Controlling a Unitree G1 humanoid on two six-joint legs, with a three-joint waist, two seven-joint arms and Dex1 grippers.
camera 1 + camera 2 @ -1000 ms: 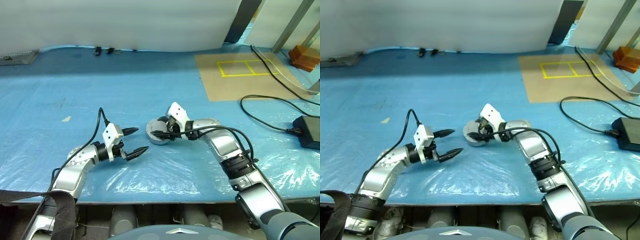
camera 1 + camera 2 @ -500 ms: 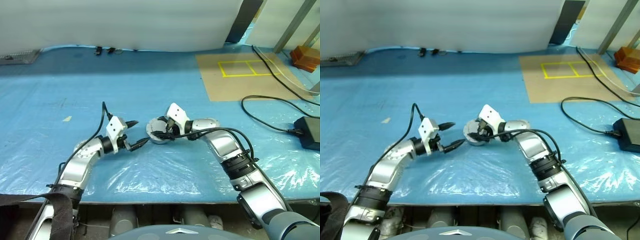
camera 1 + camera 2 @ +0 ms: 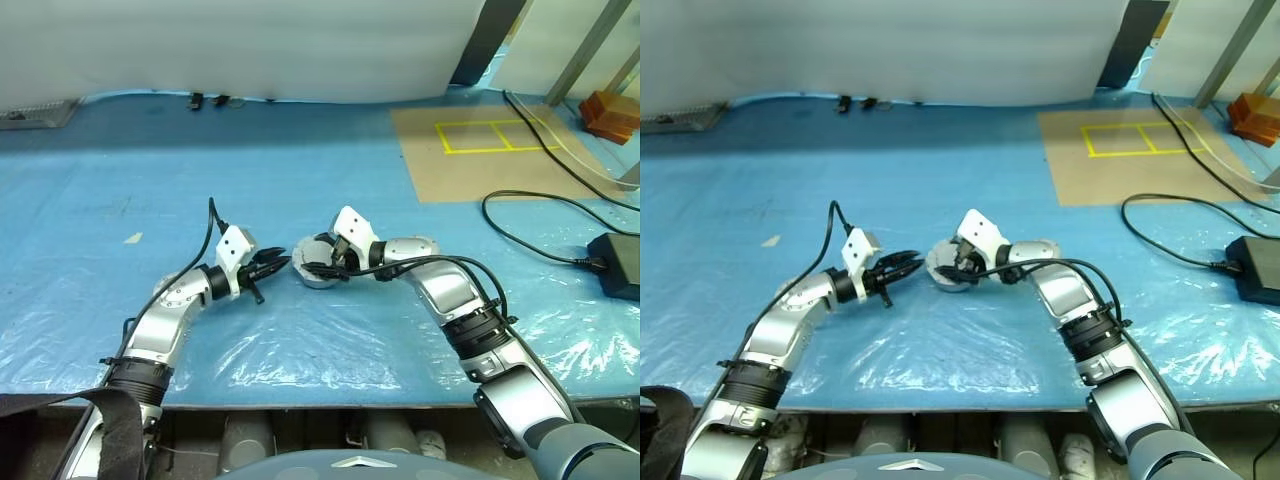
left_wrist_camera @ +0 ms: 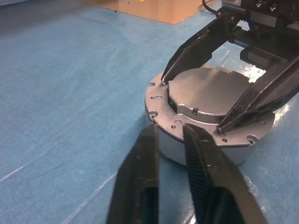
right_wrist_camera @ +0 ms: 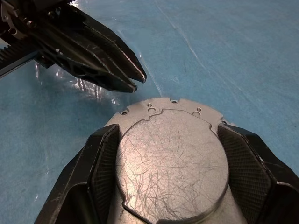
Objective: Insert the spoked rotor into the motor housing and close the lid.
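Observation:
The motor housing (image 3: 310, 272) is a round silver body with a holed flange and a flat scratched top face (image 5: 173, 163), and it stands mid-table on the blue sheet. My right gripper (image 3: 319, 258) is shut on it, one black finger (image 5: 100, 158) pressed against each side of the raised top plate. My left gripper (image 3: 282, 264) is shut with nothing in it, and its tips (image 4: 194, 133) sit close against the housing's flange on the side nearest my left arm. The spoked rotor is hidden or out of view; the raised top plate is the lid.
A brown board with yellow tape squares (image 3: 480, 150) lies at the far right. A black cable and a power adapter (image 3: 612, 262) lie on the right edge, with an orange block (image 3: 610, 112) beyond them. A small scrap (image 3: 132, 238) lies at the left.
My left gripper moved right and forward to the housing's rim, then shut its open fingers. The right gripper kept its hold and the housing stayed put.

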